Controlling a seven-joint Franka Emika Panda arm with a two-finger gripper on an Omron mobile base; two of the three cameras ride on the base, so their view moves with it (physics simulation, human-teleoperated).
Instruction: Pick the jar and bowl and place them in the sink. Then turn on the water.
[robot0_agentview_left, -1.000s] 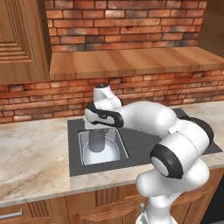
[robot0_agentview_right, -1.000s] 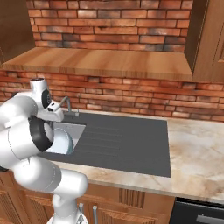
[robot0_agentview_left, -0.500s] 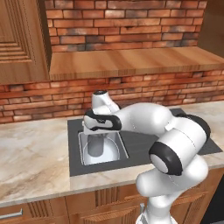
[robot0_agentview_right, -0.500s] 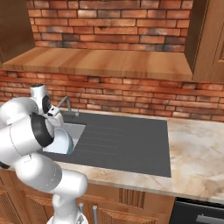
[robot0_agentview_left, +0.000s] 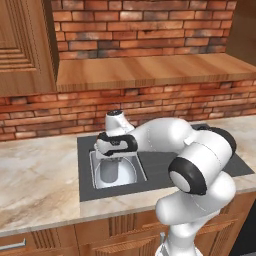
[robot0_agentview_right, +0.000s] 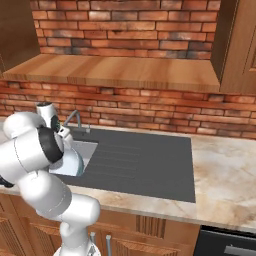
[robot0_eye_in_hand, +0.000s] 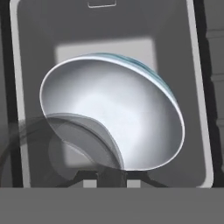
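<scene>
Your jaws are clamped on the jar (robot0_eye_in_hand: 83, 142) above the sink (robot0_eye_in_hand: 199, 131). It is stiff, light and slick. The bowl (robot0_eye_in_hand: 118, 118) beneath is glossy; take it by its rim.

No words, letters or numbers to read anywhere. No label on the bowl (robot0_eye_in_hand: 131, 113), none on the sink (robot0_agentview_left: 131, 176), none on the brick wall (robot0_agentview_right: 150, 20) or the wooden shelf (robot0_agentview_left: 150, 70).
</scene>
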